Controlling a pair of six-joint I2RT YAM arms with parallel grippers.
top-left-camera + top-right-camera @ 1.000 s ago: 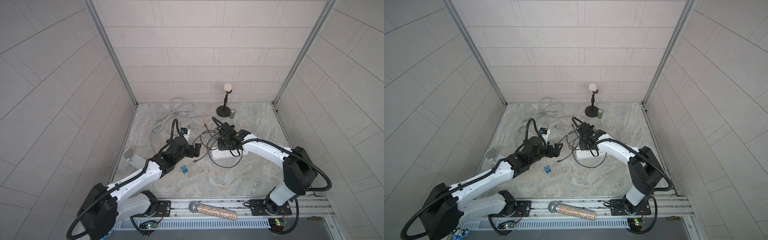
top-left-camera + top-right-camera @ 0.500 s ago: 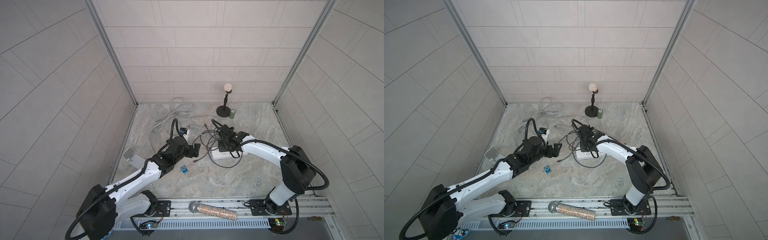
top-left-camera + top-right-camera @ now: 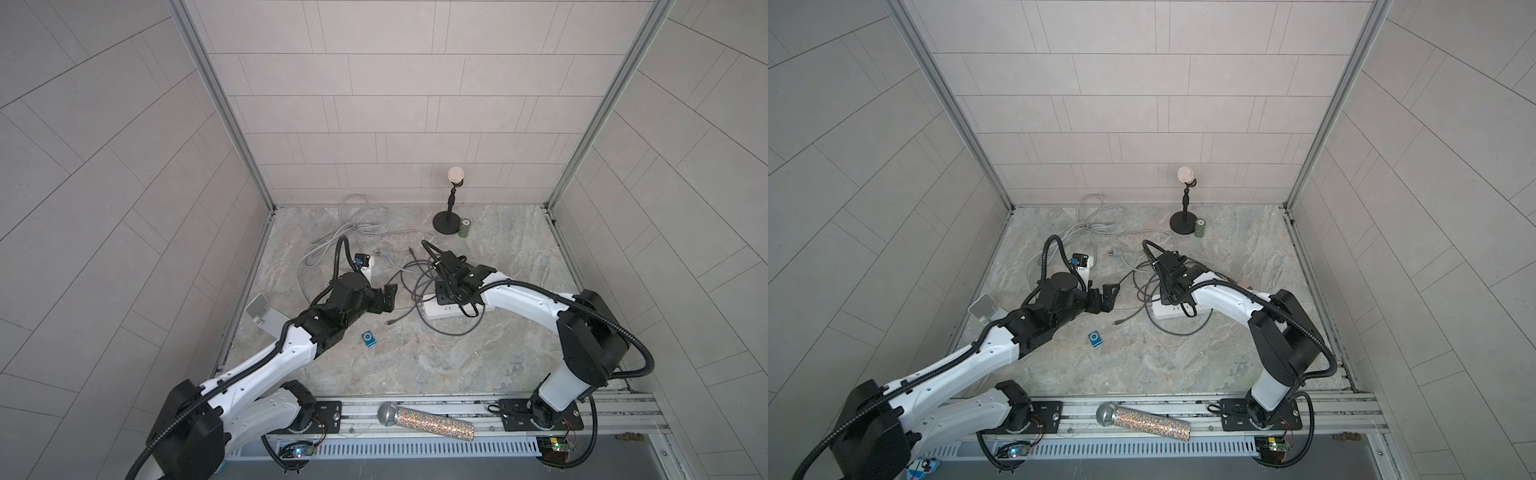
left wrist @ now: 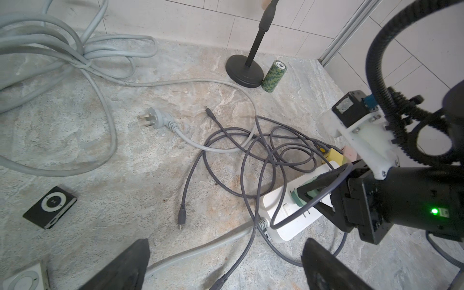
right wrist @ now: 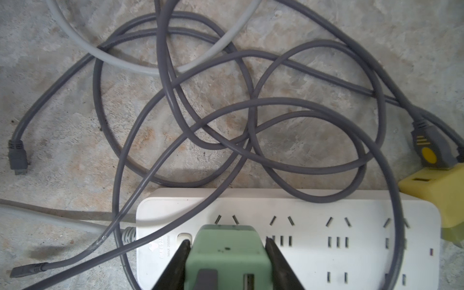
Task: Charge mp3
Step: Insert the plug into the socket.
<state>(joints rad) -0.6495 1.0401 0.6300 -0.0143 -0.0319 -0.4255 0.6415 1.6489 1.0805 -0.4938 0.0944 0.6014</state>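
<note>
Stone-look worktop (image 3: 415,357), tiled walls (image 3: 395,104) around it. Your right claw (image 5: 227,242) pinched the green charger block (image 5: 226,261) at the switch end of the white power strip (image 5: 339,218); couldn't tell if its pins were seated. Your left claw (image 4: 226,248) was spread wide, held nothing, and hovered near the strip. Blue mp3 (image 3: 369,338) lay flat on the worktop beside your left arm. Loose gray cable plug (image 4: 181,216) lay between mp3 and strip, touching neither.
</note>
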